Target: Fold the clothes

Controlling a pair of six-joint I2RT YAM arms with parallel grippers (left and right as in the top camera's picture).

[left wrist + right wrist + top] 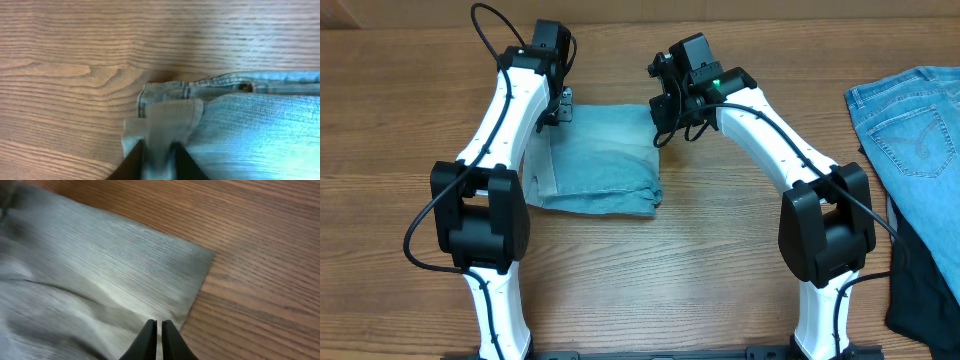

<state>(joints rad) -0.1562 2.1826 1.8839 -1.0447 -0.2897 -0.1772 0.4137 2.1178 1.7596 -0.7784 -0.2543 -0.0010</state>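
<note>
Wooden table (720, 260); left pincer (159, 152) pinches shorts (605, 165), fingertips blurred.

- Your folded shorts (600, 160) lie on the table (400, 120), between the two arms.
- Your left tool (157, 160) sits at the shorts' far left corner, with a fold of cloth between its fingers.
- Your right tool (159, 335) is at the far right edge.
- Jeans (915, 115) lie well apart at the table's right edge, partly on a dark garment (930, 280).
</note>
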